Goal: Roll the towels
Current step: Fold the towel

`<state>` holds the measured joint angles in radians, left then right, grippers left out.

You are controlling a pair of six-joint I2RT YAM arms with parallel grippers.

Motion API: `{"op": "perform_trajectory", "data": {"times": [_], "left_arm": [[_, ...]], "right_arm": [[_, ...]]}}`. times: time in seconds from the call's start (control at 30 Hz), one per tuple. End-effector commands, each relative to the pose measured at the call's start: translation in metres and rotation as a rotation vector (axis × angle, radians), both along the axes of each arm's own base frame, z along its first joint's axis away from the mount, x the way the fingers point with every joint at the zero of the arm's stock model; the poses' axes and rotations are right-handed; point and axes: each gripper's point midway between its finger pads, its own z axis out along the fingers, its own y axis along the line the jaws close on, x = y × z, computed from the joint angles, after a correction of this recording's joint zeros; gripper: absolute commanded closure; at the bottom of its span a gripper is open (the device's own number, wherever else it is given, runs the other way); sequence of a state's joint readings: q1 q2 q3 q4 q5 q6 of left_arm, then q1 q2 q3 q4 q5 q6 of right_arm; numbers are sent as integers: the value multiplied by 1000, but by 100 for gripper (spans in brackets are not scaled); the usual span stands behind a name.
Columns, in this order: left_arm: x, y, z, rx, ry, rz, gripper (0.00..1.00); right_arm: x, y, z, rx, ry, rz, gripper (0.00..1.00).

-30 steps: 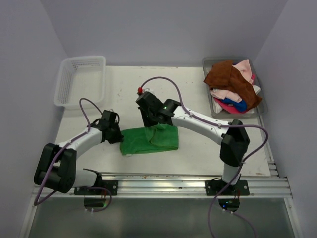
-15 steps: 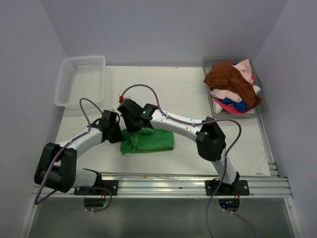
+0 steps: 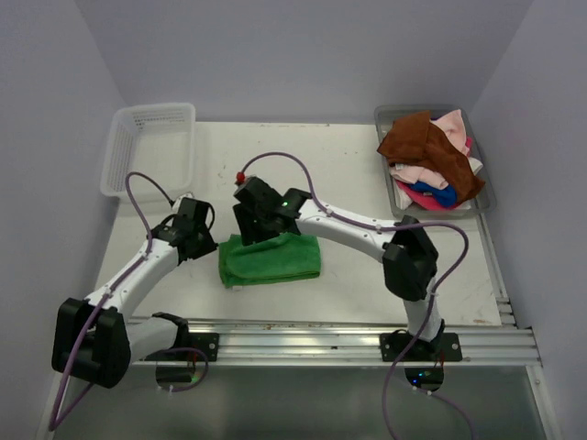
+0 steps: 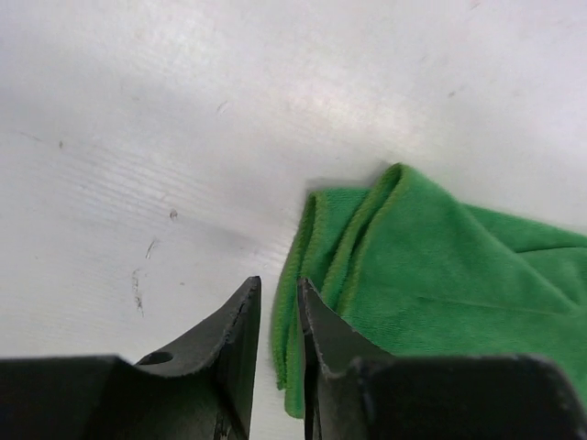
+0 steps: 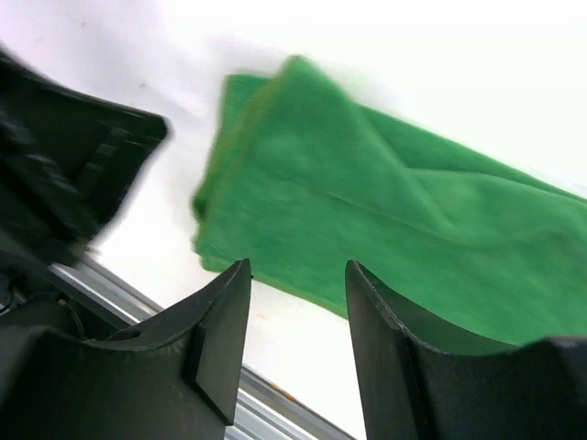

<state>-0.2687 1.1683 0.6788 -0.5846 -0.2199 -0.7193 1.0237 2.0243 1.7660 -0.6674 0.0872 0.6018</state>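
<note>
From above, we see a folded green towel lying on the white surface near the front, and more towels heaped in a grey tray at the far right. The wrist views show the jaws. The left end effector is narrowly parted at the towel's left edge. The right end effector is partly open just above the towel, holding nothing.
</note>
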Motion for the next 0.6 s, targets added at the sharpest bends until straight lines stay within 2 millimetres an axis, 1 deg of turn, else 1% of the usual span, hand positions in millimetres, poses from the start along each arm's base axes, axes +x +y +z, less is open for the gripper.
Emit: {"op": "perform_trajectory", "data": {"times": [0.0,0.03,0.07,0.1,0.13,0.17,0.23,0.27,0.37,0.5,0.57], "left_arm": [[15,1,35,-2,-107,4,74],[17,-3,37,-19,-123,-25,72],[21,-17,39,-78,-148,-72,69],[22,-25,39,-98,-152,-105,67],[20,-34,36,-122,-144,-135,58],[20,-40,31,-129,-124,-153,55],[17,-50,19,-149,-85,-183,49],[18,-52,17,-153,-84,-184,49],[16,-50,6,-138,-49,-172,49],[9,-49,-7,-133,3,-176,49],[6,-52,-11,-153,11,-186,52]], "right_arm": [[34,-52,53,95,-89,-129,52],[38,-64,45,83,-78,-152,56],[41,-83,24,52,-40,-186,59],[41,-92,21,45,-38,-200,62],[41,-99,14,27,-33,-215,62],[40,-109,3,-1,-22,-230,62],[36,-113,-3,-17,-12,-232,62],[35,-115,-7,-21,-5,-235,62],[29,-117,-13,-21,9,-237,59],[27,-122,-13,-28,6,-243,59],[28,-122,-13,-34,4,-244,59]]}}
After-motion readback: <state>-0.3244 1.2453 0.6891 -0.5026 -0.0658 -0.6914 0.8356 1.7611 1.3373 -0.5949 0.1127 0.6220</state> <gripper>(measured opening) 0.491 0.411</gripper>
